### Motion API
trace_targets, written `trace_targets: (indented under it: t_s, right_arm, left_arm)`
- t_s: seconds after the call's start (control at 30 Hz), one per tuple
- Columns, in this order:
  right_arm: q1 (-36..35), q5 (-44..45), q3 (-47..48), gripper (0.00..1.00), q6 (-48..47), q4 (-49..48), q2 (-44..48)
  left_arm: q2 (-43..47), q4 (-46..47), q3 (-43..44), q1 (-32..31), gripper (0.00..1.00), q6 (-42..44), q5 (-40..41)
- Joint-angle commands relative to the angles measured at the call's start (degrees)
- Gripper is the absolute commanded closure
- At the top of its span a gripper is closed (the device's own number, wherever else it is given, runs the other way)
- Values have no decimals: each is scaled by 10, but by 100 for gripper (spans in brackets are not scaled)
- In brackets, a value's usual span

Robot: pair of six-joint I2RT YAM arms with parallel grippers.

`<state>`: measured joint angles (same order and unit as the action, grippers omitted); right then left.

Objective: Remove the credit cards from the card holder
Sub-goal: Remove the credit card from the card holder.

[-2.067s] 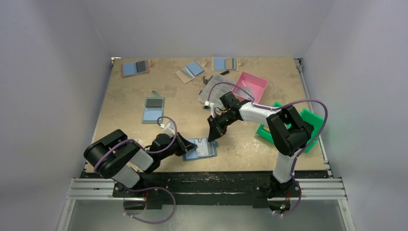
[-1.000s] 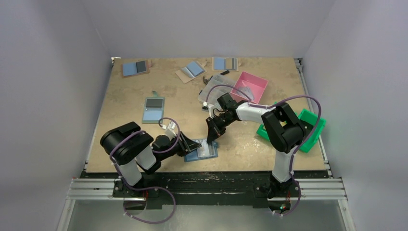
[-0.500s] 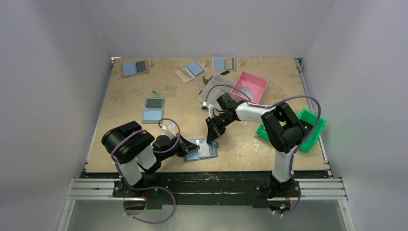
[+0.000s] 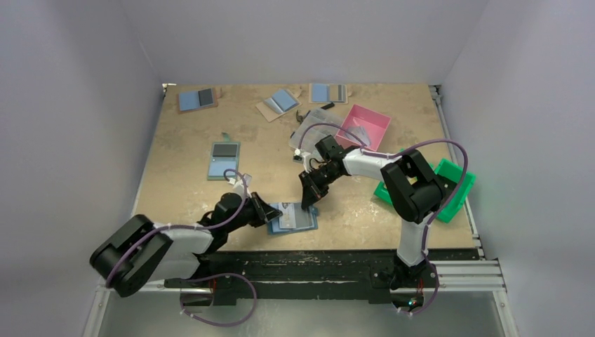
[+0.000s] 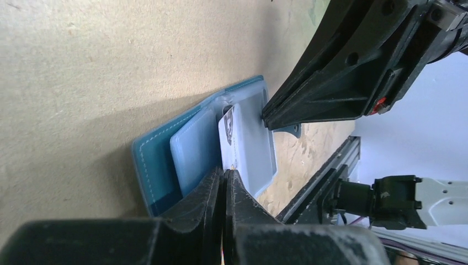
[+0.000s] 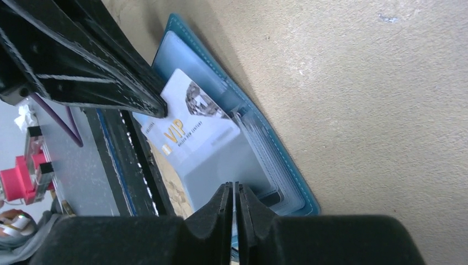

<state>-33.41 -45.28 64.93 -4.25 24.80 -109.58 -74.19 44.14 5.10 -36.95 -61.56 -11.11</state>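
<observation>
Black left gripper [image 5: 225,172] is pinched shut on the near long edge of a white plastic credit card [image 5: 248,143]. The card's long axis runs across in front of it, partly out of the flat blue, teal-edged card holder [image 5: 154,165] on the tan tabletop [image 5: 83,66]. Opposite, the right gripper [image 5: 266,117], narrowed to a slit, presses the holder's far edge. Any further cards are hidden.

Pink bin [image 4: 365,125], green bin [image 4: 457,184], clear box [image 4: 312,126], blue holder with black panel [image 4: 224,160]
</observation>
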Motion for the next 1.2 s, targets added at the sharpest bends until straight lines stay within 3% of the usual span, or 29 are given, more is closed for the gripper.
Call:
trace_targets:
  t_s: [0.0,0.2,0.4,0.83,1.17]
  right_arm:
    - [2,39,21,82,-72,32,-14]
    - [2,-32,36,70,-155,88,25]
    - [1,-88,63,61,-259,167,49]
    - [2,-107,63,47,-432,255,157]
    - [28,-137,64,40,-488,291,193]
  left_arm:
    - [91,-190,32,7,100,79,44]
    - [194,-307,65,7,100,129,56]
    - [228,-360,102,7,100,172,45]
    - [269,-345,129,6,100,225,-28]
    - [280,-292,125,2,100,214,-93]
